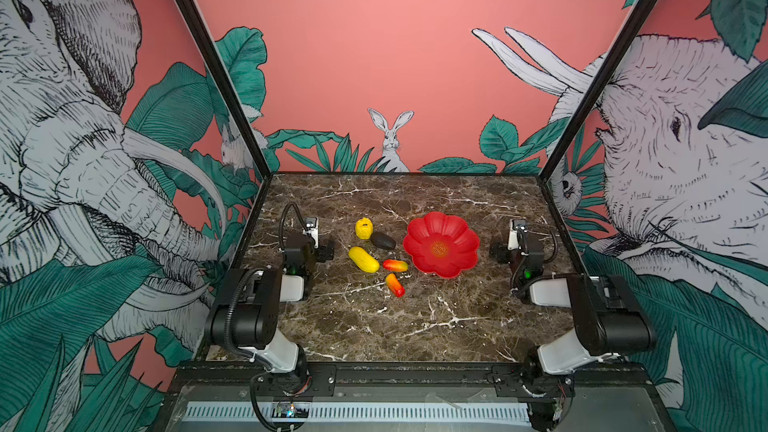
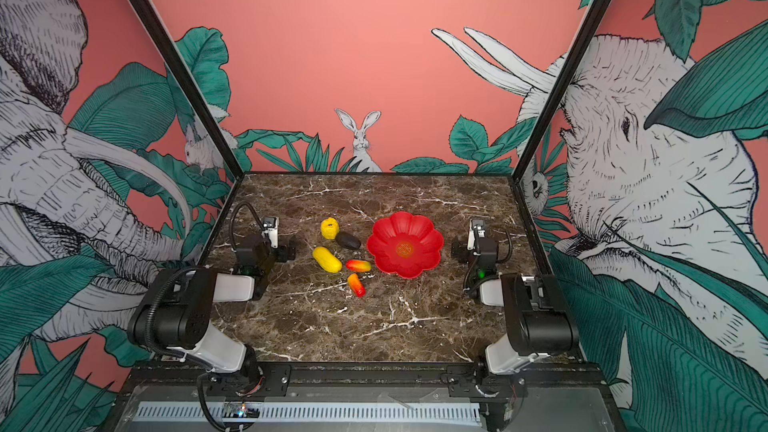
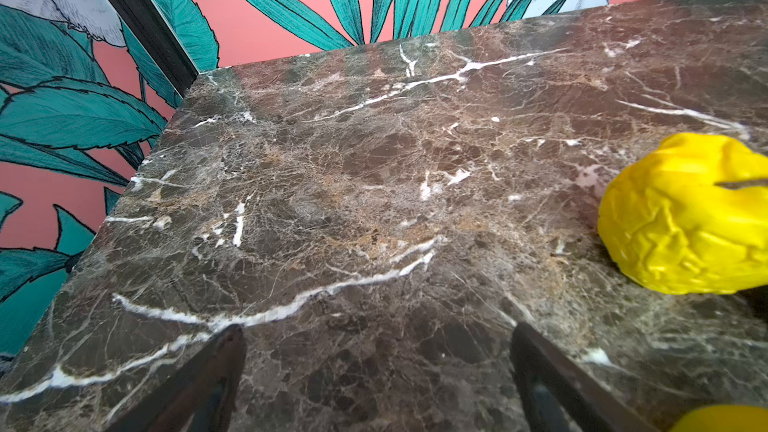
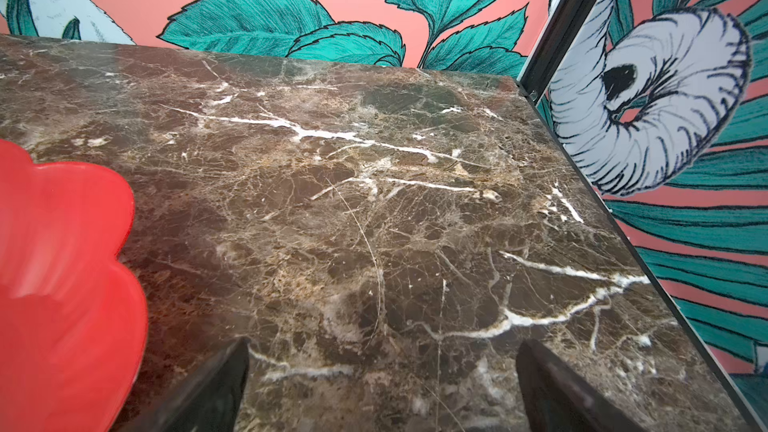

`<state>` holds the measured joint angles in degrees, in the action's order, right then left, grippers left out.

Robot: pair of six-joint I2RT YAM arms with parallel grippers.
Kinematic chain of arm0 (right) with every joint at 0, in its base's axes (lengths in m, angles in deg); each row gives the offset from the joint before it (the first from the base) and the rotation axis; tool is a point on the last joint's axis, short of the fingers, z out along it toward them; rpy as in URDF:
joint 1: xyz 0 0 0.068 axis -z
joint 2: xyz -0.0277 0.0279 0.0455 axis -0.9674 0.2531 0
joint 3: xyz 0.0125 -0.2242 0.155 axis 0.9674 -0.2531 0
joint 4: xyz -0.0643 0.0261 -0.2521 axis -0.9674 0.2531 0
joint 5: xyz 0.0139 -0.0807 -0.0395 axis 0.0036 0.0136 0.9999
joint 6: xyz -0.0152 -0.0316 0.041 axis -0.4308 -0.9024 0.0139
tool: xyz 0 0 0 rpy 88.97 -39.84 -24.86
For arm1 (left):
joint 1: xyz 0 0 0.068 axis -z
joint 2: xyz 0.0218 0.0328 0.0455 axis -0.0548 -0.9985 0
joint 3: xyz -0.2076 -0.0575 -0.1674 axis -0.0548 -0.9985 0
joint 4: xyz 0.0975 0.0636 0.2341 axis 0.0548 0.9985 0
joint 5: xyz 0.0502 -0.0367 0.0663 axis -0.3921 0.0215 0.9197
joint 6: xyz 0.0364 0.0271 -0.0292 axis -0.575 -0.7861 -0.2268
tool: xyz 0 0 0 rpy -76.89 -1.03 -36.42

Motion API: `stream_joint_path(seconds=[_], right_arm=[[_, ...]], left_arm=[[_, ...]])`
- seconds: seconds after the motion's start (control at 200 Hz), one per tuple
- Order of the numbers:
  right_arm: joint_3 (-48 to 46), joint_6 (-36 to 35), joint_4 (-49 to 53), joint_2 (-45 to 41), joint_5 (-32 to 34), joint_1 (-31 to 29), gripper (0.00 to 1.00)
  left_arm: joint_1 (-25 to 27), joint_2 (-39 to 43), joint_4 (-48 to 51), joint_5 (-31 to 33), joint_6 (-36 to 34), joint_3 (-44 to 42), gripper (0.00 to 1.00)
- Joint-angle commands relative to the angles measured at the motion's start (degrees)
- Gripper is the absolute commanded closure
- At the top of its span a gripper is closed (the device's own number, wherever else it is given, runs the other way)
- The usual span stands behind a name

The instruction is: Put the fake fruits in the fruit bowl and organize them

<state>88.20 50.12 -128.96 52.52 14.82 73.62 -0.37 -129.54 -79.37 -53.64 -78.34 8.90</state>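
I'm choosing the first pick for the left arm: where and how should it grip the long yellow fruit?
Probably grip the long yellow fruit across its narrow middle, coming from above with the fingers closing on its two long sides. It lies flat on the marble table, running diagonally, apart from the others, so both flanks look free. The left gripper stands open.

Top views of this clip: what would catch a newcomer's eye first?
In both top views the glossy red flower-shaped fruit bowl stands out, empty, on the dark marble table right of centre. Just left of it lie five fake fruits: a lumpy yellow one touching a black-brown oval, a long yellow one and two red-orange ones. The left end effector and right end effector flank them, open and empty.
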Motion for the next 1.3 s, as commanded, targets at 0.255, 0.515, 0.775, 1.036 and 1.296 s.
stream_joint_path(seconds=[0.255,0.515,0.775,1.036,1.296], right_arm=[[0.4,0.1,-1.5,0.4,-0.3,0.1,0.01],[0.4,0.1,-1.4,0.4,-0.3,0.1,0.01],[0.4,0.1,-1.4,0.4,-0.3,0.1,0.01],[0.4,0.1,-1.3,0.4,-0.3,0.1,0.01],[-0.5,-0.3,-1.9,-1.5,-1.0,0.1,0.01]], left_arm=[[-0.4,1.3,-0.9,-0.3,-0.4,0.0,0.00],[-0.4,1.2,-1.0,-0.3,-0.4,0.0,0.00],[-0.4,1.1,-1.1,-0.4,-0.4,0.1,0.00],[-0.4,1.1,-1.1,-0.4,-0.4,0.1,0.00],[-0.2,4.0,1.2,-2.1,-1.8,0.6,0.00]])
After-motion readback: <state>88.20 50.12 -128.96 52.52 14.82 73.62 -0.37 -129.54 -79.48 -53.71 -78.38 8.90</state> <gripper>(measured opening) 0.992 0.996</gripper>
